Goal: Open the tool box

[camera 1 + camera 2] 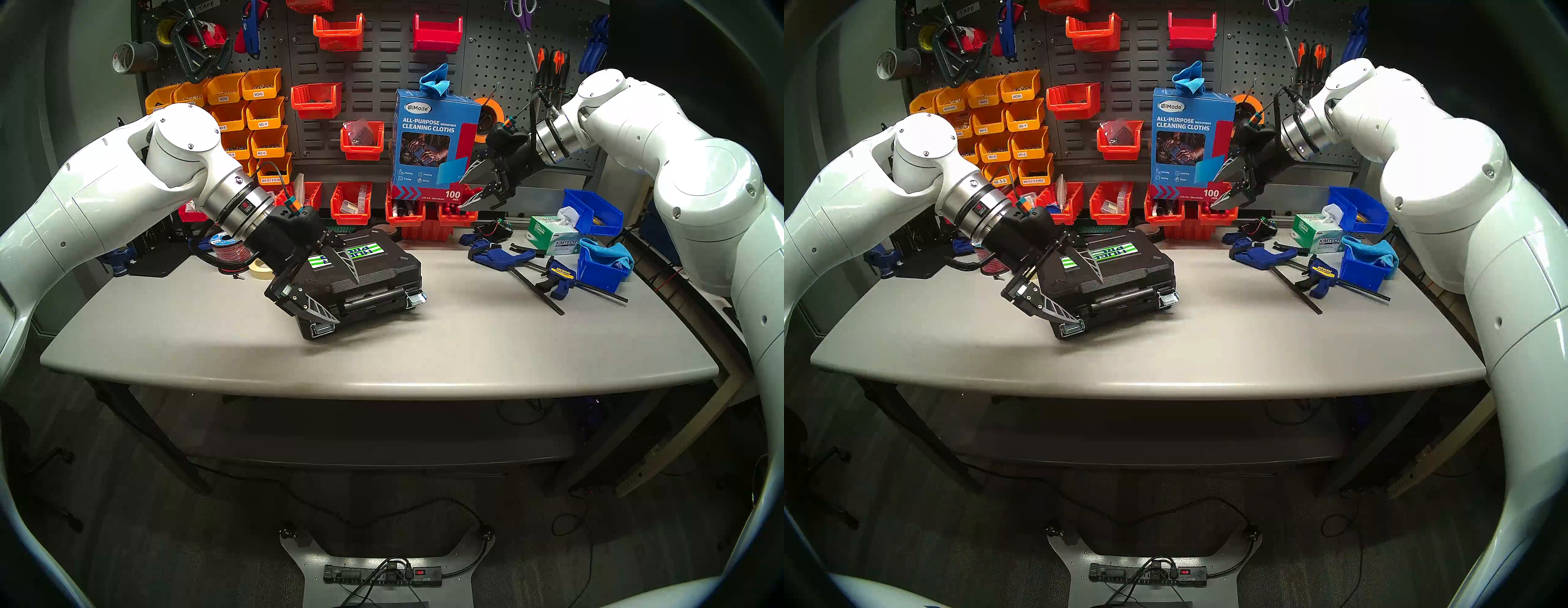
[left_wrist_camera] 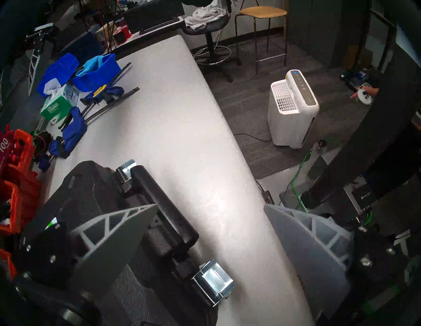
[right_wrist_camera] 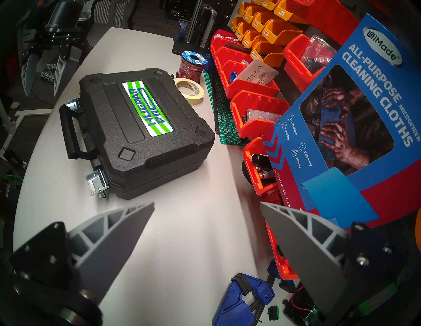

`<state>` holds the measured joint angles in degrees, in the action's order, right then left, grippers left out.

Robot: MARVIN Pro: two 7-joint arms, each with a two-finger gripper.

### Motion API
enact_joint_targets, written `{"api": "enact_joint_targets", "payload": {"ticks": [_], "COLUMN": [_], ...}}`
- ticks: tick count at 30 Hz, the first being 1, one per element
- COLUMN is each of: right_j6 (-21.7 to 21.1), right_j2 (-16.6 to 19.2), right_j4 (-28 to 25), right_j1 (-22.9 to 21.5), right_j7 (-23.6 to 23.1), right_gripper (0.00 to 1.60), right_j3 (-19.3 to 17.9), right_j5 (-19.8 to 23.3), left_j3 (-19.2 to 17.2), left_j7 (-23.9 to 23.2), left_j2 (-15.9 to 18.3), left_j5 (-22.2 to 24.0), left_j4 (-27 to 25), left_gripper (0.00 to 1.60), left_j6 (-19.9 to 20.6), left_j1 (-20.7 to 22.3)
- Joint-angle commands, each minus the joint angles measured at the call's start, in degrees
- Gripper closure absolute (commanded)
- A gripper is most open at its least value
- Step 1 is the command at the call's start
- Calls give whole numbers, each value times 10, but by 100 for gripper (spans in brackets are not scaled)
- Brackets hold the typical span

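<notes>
The grey table (image 1: 424, 339) carries the tool box (image 1: 382, 271), closed and flat at centre-left. The left gripper (image 1: 345, 293) hovers over its front left corner, jaws wide apart and empty, hiding part of the striped label (image 1: 360, 254). The right gripper (image 1: 475, 182) hangs open, empty, before the cleaning-cloths box (image 1: 428, 140). Both silver latches (image 3: 98, 182) appear unclipped; the view is too coarse to confirm.

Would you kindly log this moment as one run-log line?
tool box: lid shut, both latches flipped out | left gripper: open, over box's handle side | right gripper: open, raised by cleaning-cloths box
</notes>
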<state>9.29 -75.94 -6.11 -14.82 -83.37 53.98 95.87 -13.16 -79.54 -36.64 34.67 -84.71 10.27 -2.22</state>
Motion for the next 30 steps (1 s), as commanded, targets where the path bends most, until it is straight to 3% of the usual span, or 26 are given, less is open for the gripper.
{"api": "enact_joint_targets", "payload": {"ticks": [1, 10, 21, 30], "right_j6": [1, 1, 1, 1], "right_j2": [1, 1, 1, 1], "right_j4": [2, 2, 2, 2], "right_j1": [-13, -13, -13, -13], "right_j7": [0, 0, 0, 0], "right_gripper": [0, 0, 0, 0], "right_j3": [0, 0, 0, 0], "right_j5": [-1, -1, -1, -1], "left_j3": [6, 10, 47, 56], "left_j7": [55, 71, 112, 130], "left_j2": [-19, -27, -39, -47], "left_j5": [-35, -47, -139, -148], "left_j4": [-20, -39, -84, -84], "left_gripper": [0, 0, 0, 0], "left_j6": [48, 74, 150, 170], "left_j1": [9, 7, 17, 10]}}
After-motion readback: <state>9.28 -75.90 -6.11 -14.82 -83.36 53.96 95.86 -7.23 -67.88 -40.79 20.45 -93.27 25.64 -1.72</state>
